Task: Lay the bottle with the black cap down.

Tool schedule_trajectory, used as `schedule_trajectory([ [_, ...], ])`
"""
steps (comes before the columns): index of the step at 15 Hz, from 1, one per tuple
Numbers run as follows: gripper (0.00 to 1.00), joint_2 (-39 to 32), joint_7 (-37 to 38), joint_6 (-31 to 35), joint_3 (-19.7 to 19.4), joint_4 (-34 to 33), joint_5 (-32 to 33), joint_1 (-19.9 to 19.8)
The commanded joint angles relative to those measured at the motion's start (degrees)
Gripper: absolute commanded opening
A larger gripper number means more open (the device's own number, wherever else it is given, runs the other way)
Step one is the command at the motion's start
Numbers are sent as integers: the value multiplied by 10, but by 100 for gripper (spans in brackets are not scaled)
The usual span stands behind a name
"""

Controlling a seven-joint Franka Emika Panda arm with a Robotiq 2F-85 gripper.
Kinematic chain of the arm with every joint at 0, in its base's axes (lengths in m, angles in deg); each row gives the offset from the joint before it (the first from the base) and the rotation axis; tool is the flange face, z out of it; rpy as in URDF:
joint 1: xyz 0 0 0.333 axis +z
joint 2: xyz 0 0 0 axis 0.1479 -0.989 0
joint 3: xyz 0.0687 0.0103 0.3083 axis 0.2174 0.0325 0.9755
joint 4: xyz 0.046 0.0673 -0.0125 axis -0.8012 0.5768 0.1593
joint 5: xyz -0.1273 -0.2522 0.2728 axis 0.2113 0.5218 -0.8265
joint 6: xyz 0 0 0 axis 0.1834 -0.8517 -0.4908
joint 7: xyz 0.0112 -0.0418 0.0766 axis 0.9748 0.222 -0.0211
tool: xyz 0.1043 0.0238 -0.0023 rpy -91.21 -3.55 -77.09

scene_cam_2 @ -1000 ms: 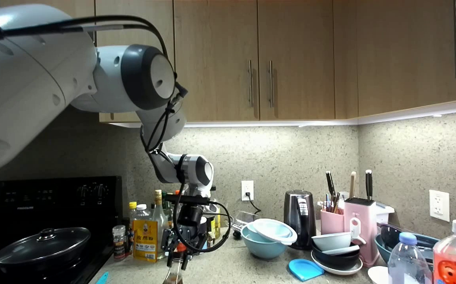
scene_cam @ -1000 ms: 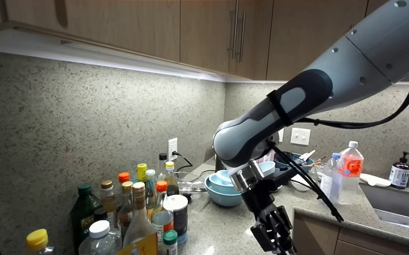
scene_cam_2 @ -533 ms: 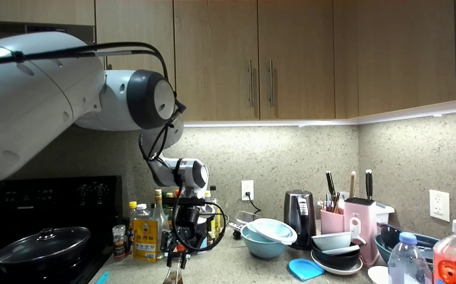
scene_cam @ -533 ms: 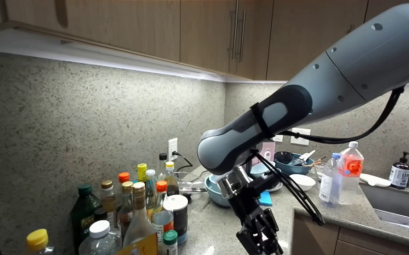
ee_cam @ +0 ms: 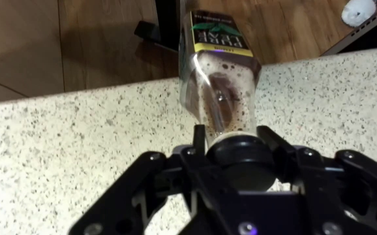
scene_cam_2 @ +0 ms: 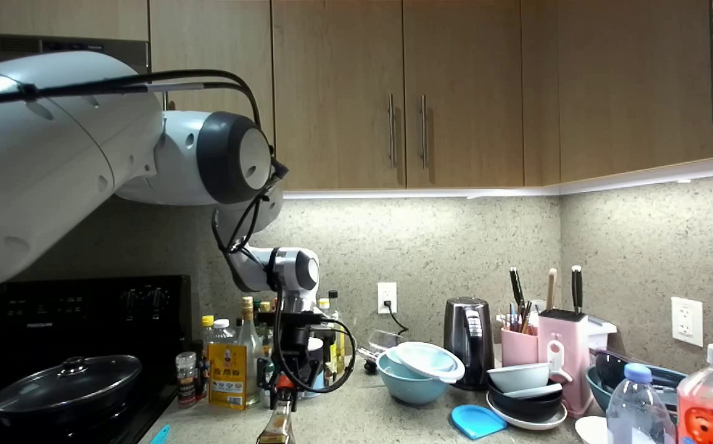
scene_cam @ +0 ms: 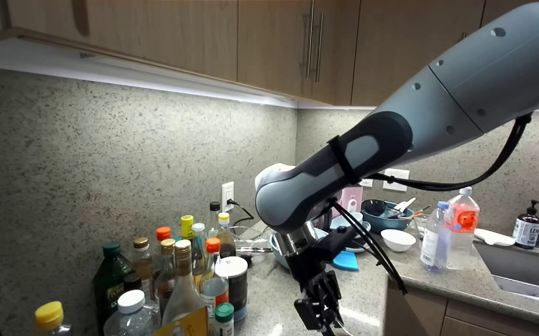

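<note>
From left, after the lidded pan (scene_cam_2: 66, 385) and yellow packet (scene_cam_2: 227, 376), grasps with the gripper (ee_cam: 231, 130) the slightly leaning black-capped bottle (ee_cam: 222, 86) by its neck. Hard to tell if touching the counter (scene_cam_2: 362, 425). Farther right, has blue bowls (scene_cam_2: 415, 393), then kettle (scene_cam_2: 467, 339).

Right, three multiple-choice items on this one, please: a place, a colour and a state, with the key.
1. The lidded pan sits:
A) in the sink
B) on the stove
C) beside the kettle

2. The knife block is:
A) pink
B) green
C) yellow

3. The jaws are:
A) spread wide
B) closed on nothing
C) closed on the bottle with the black cap

1 B: an exterior view shows it resting there.
2 A: an exterior view shows its pink side.
3 C: the wrist view shows them on either side of its neck.
</note>
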Motion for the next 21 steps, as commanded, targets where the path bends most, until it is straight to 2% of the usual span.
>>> schedule_trajectory([
  [1, 19, 29, -35, 73, 11, 30, 12, -4],
  [9, 19, 29, -71, 140, 18, 40, 8, -7],
  [18, 19, 24, -143, 246, 22, 63, 30, -13],
  [20, 19, 20, -152, 247, 23, 63, 27, -16],
  [21, 69, 20, -153, 245, 23, 62, 26, -16],
])
